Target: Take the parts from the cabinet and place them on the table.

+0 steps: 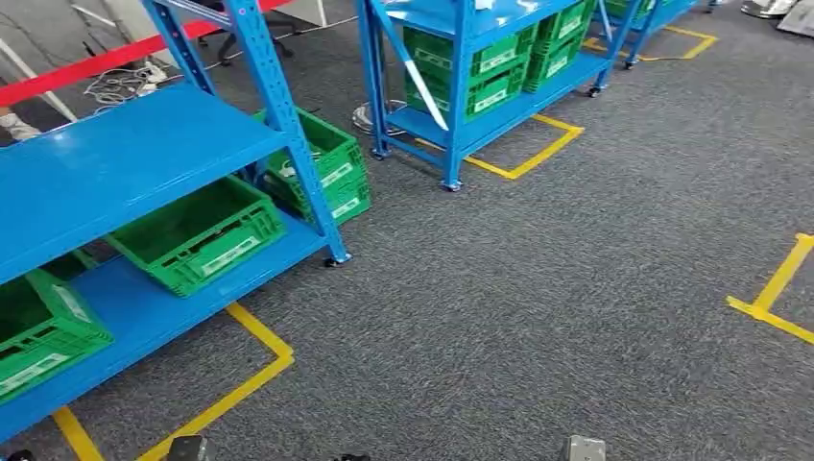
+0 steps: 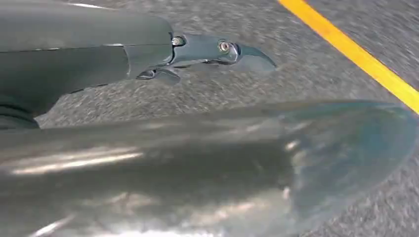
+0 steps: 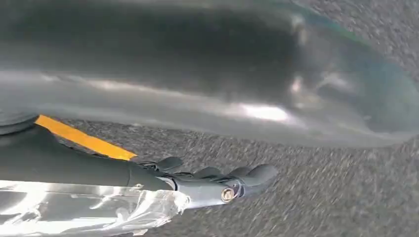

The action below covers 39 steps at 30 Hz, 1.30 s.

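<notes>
While both arms hang at the robot's sides, the left hand point(image 2: 197, 52) shows in its wrist view with dark fingers stretched out straight over the grey carpet point(image 1: 538, 288), holding nothing and released; the right hand point(image 3: 212, 180) likewise lies with its fingers extended and slightly parted above the carpet, empty, with a strip of yellow floor tape point(image 3: 84, 139) just behind it. Outward from the hands, the head view looks down on a blue rack point(image 1: 125, 163) to the robot's left, which I take to be the cabinet of the task. On its lower shelf sits a green crate point(image 1: 197, 235), tilted a little, with another green crate point(image 1: 38, 331) nearer the picture's edge and a third point(image 1: 331, 168) behind the rack's upright post. What lies inside the crates is too dark to make out, so the parts themselves cannot be identified here; they are presumably in these crates. A second blue rack point(image 1: 480, 86) with more green crates stands farther off. No worktop can be picked out. As a judgement, the crates are stiff moulded plastic with ribbed walls, light when empty but possibly heavy if loaded, and best taken by the rim on opposite sides with both hands. Small parts inside might be hard and slippery, needing a firm pinch.
</notes>
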Available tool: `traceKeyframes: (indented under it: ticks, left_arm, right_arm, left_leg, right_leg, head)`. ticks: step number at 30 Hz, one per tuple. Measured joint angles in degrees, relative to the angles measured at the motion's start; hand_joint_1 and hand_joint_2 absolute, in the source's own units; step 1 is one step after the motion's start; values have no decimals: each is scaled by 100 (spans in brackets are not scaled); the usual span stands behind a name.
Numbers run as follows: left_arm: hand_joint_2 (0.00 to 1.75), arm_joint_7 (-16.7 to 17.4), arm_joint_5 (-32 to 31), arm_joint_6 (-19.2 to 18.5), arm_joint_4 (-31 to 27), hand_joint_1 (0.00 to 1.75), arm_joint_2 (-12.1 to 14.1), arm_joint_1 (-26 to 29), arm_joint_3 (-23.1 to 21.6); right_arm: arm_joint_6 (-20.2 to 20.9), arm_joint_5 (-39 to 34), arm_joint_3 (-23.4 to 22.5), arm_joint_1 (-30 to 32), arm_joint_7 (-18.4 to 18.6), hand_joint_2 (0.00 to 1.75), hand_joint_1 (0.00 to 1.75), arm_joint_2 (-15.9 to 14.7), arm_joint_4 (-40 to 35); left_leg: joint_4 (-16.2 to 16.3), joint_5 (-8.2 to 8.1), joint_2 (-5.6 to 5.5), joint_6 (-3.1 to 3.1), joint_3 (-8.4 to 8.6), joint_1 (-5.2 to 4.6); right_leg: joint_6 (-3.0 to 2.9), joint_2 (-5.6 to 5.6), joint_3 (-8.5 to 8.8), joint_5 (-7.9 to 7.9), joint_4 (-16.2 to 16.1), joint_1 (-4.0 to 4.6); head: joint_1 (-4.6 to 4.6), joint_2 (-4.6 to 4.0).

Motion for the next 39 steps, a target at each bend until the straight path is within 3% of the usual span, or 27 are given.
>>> traceKeyframes:
  ticks: [2,3,4,5,8,10,12,13,14,15,17,18,19,21,23,25,26,28,29,30,32,33,34,35,36,38,39]
  left_arm:
    - [0,0,-15,2,0,0,2,2,2]
    - [0,0,-17,4,0,0,-4,-8,2]
    - [0,0,-20,7,0,0,-7,-39,2]
    - [0,0,-26,7,0,0,-11,-42,2]
    - [0,0,-35,9,0,0,-9,-6,0]
    - [0,0,-35,13,0,0,-7,-4,2]
    - [0,0,-35,13,0,0,-7,-30,2]
    - [0,0,-39,13,0,0,-7,-25,4]
    - [0,0,-50,13,0,0,-7,-19,4]
    - [0,0,-52,13,0,0,-7,-14,4]
    - [0,0,-59,17,0,0,-7,-16,4]
    - [0,0,-63,17,0,0,-11,-19,4]
    - [0,0,-68,17,0,0,-9,-33,4]
    - [0,0,-68,17,0,0,-9,-15,4]
    - [0,0,-68,20,0,0,-4,24,4]
    - [0,0,-70,22,0,0,-7,9,4]
    - [0,0,-68,22,0,0,-7,-14,4]
    - [0,0,-70,22,0,0,-7,-30,2]
    - [0,0,-70,22,0,0,-7,-23,4]
    - [0,0,-70,22,0,0,-7,-8,4]
    - [0,0,-68,24,0,0,-7,1,4]
    - [0,0,-70,24,0,0,-7,-8,7]
    - [0,0,-70,24,0,0,-13,-24,7]
    - [0,0,-70,24,0,0,-17,-61,4]
    - [0,0,-70,24,0,0,-15,-56,4]
    - [0,0,-68,24,0,0,-9,-23,7]
    - [0,0,-68,26,0,0,-9,-11,7]
  right_arm:
    - [29,17,9,-5,0,0,0,-2,0]
    - [55,17,22,-6,-2,0,0,-15,0]
    - [74,17,22,-6,-2,0,0,-26,2]
    - [83,17,22,-11,-2,0,0,-37,4]
    - [90,20,33,-48,0,0,0,-42,7]
    - [94,24,42,-63,-2,0,0,-46,15]
    - [92,24,42,-48,2,0,0,-57,44]
    - [90,28,42,-38,2,0,0,-59,57]
    - [90,28,42,-37,2,0,0,-59,61]
    - [87,31,42,-44,2,0,0,-59,66]
    - [83,35,42,-58,2,0,0,-63,70]
    - [83,41,42,-61,2,0,0,-63,79]
    - [83,42,42,-63,2,0,0,-63,94]
    - [76,39,42,-76,4,0,0,-68,96]
    - [70,44,46,-80,4,0,0,-66,98]
    - [68,50,52,-78,-2,0,0,-70,98]
    - [66,48,55,-64,0,0,0,-72,103]
    - [59,50,59,-46,0,0,0,-74,111]
    - [48,52,66,-49,0,0,0,-76,116]
    - [39,57,74,-54,0,0,0,-76,118]
    - [33,66,79,-67,0,0,0,-76,127]
    - [33,68,79,-71,0,0,0,-76,127]
    - [33,70,81,-66,0,0,0,-79,127]
    - [28,72,81,-64,2,0,0,-81,131]
    - [24,77,79,-65,0,0,0,-83,133]
    - [24,83,83,-87,0,0,0,-83,133]
    - [24,83,87,-97,0,0,0,-83,133]
  left_leg:
    - [-950,455,190,-12,536,4]
    - [-1362,544,520,-18,785,-4]
    - [-1495,504,503,51,816,-34]
    - [-1472,510,422,122,794,-26]
    - [-1480,523,235,240,791,-24]
    - [-1480,540,131,305,781,-7]
    - [-1480,550,-31,344,759,-11]
    - [-1479,551,-111,344,758,-16]
    - [-1477,552,-188,344,760,-17]
    - [-1475,555,-282,339,765,-16]
    - [-1474,566,-464,318,780,-5]
    - [-1474,571,-536,298,775,2]
    - [-1436,566,-601,259,745,-34]
    - [-1474,618,-719,173,694,10]
    - [-1494,665,-840,82,651,30]
    - [-1176,389,-275,57,505,-16]
    - [-776,160,-138,40,309,-16]
    - [119,-208,-32,21,-112,-12]
    - [260,-200,-21,16,-173,-11]
    - [151,-70,-12,13,-97,-10]
    - [-645,377,93,18,346,-10]
    - [-1126,555,321,25,631,-16]
    - [-1389,551,618,14,789,-40]
    - [-1451,521,521,119,774,-46]
    - [-1451,523,469,147,752,-52]
    - [-1466,535,319,224,741,-62]
    - [-1472,555,247,258,749,-28]
  right_leg:
    - [41,-136,32,-27,4,-11]
    - [80,-195,55,-48,12,21]
    - [129,-252,35,-98,70,64]
    - [146,-312,16,-100,49,70]
    - [214,-473,116,-135,40,40]
    - [274,112,-86,-471,511,-5]
    - [296,294,-560,-907,1514,-6]
    - [297,322,-736,-996,1843,-4]
    - [288,328,-802,-951,1917,-4]
    - [271,335,-730,-751,1708,-6]
    - [236,447,-301,-217,761,-17]
    - [228,747,-89,-44,305,-49]
    - [213,937,-25,-108,117,-82]
    - [188,834,2,-111,136,-45]
    - [103,703,-6,-53,91,-61]
    - [39,542,17,-21,53,-59]
    - [21,446,8,-22,53,-44]
    - [6,223,-5,-31,53,-24]
    - [2,132,-5,-34,53,-24]
    - [3,54,-2,-36,54,-25]
    - [21,-95,17,-49,54,-28]
    - [48,-158,38,-65,58,-23]
    - [86,-209,33,-94,75,33]
    - [121,-286,26,-121,109,58]
    - [135,-359,49,-118,96,65]
    - [186,-494,99,-133,78,51]
    - [240,-375,52,-187,104,23]
  head:
    - [-2,0]
    - [-9,0]
    - [-53,0]
    - [-19,2]
    - [13,0]
    - [46,0]
    - [70,0]
    - [79,0]
    - [74,0]
    - [79,0]
    - [79,0]
    - [89,0]
    - [101,0]
    - [103,0]
    - [92,0]
    - [30,0]
    - [0,0]
    - [0,0]
    - [-2,0]
    - [-2,0]
    - [-2,0]
    - [-4,0]
    - [-22,0]
    - [-33,2]
    - [22,0]
    - [11,0]
    - [22,0]
